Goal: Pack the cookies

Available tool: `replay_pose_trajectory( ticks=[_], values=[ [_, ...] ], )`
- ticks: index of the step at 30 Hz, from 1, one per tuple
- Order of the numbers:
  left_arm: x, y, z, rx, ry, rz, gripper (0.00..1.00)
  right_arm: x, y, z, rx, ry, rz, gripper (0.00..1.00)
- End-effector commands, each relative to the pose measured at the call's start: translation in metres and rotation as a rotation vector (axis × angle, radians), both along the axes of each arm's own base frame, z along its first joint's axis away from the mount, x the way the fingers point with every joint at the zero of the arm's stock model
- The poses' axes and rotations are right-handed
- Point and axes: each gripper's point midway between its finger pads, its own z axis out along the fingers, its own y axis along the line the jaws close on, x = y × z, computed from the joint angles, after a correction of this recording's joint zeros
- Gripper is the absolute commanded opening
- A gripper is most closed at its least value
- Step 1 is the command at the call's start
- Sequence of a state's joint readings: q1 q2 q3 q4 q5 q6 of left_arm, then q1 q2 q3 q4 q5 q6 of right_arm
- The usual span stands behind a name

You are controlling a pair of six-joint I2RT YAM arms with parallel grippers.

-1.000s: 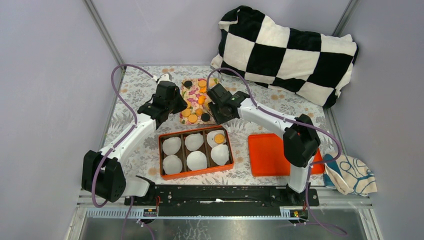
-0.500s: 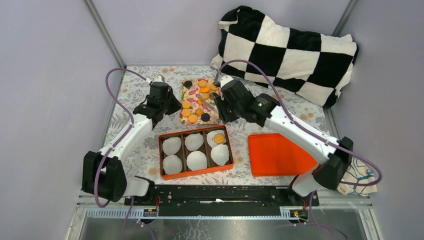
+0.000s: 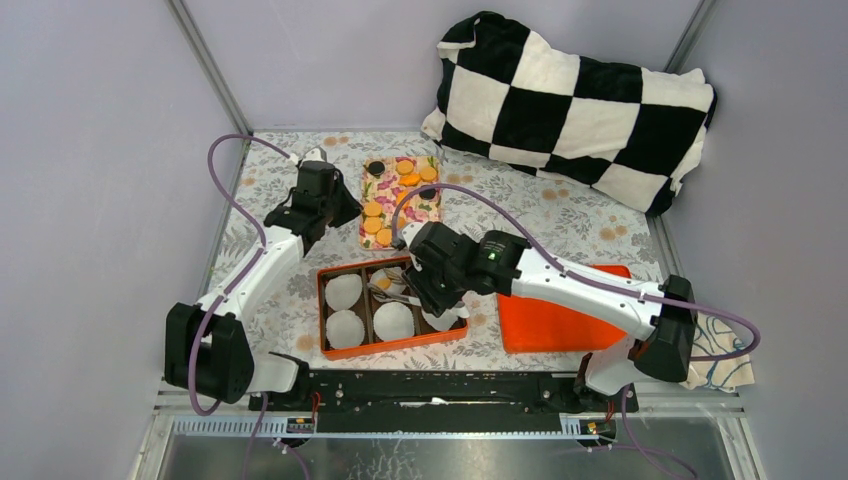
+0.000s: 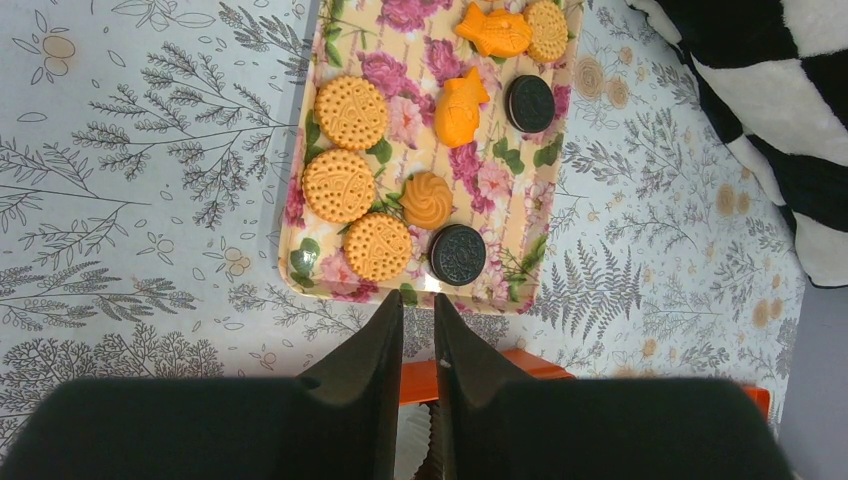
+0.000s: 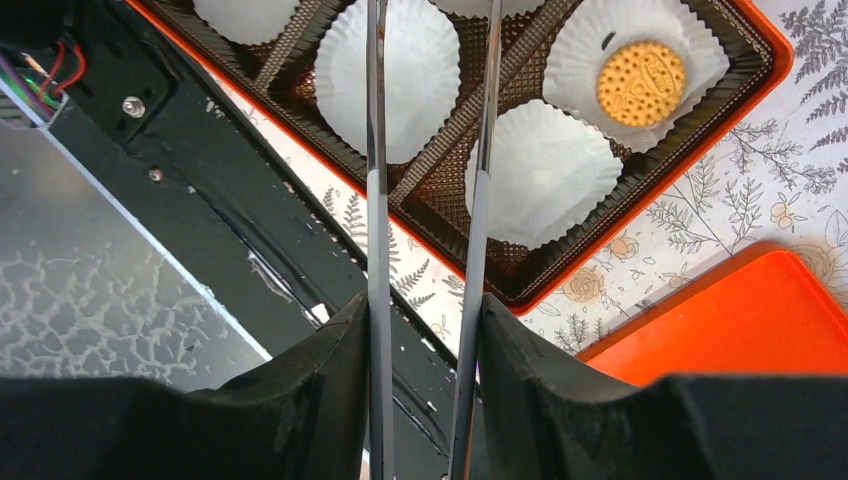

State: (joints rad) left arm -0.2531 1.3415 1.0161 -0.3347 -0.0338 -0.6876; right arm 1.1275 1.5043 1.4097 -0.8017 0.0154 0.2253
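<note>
One cookie (image 5: 641, 83) lay in the box (image 5: 680, 165), other cookies (image 4: 345, 185) on the tray (image 4: 405, 60). Left gripper (image 4: 410, 300) hung parted, empty; the right gripper (image 5: 430, 60) grasped silver tongs.

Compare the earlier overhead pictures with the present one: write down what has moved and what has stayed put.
The right gripper left the floral tray and swung nearer, over the orange box; it carries silver tongs. The left gripper stayed by the tray, empty. Box, tray and the one boxed cookie have not moved.
</note>
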Motion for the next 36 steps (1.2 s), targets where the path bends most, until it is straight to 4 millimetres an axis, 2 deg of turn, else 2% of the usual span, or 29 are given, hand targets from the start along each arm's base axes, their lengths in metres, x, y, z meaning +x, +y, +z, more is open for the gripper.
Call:
replay_pose_trajectory(
  ticks=[1,6,10,14,25,31,34,36],
  values=[
    [0.004,0.003,0.014,-0.008,-0.032,0.014,0.21,0.009,0.006,0.002,0.015,-0.036,-0.023,0.00],
    [0.003,0.004,0.016,0.001,-0.040,0.010,0.22,0.021,0.006,-0.002,-0.018,-0.078,-0.044,0.02],
    [0.003,0.004,0.017,-0.001,-0.043,0.008,0.22,0.026,0.004,-0.006,-0.053,-0.094,-0.060,0.22],
    [0.003,0.001,0.016,-0.008,-0.044,-0.011,0.22,0.028,0.002,-0.005,-0.054,-0.105,-0.073,0.33],
    [0.003,-0.008,0.021,-0.035,-0.069,-0.054,0.24,0.031,0.005,0.000,-0.041,-0.118,-0.081,0.51],
    [0.002,-0.008,0.022,-0.036,-0.075,-0.060,0.24,0.032,0.006,0.005,-0.028,-0.122,-0.083,0.51],
    [0.002,-0.010,0.025,-0.043,-0.079,-0.068,0.24,0.032,0.008,0.020,0.004,-0.131,-0.086,0.48],
    [0.001,-0.010,0.028,-0.047,-0.087,-0.065,0.24,0.033,0.010,0.037,0.042,-0.152,-0.090,0.47]
  ],
)
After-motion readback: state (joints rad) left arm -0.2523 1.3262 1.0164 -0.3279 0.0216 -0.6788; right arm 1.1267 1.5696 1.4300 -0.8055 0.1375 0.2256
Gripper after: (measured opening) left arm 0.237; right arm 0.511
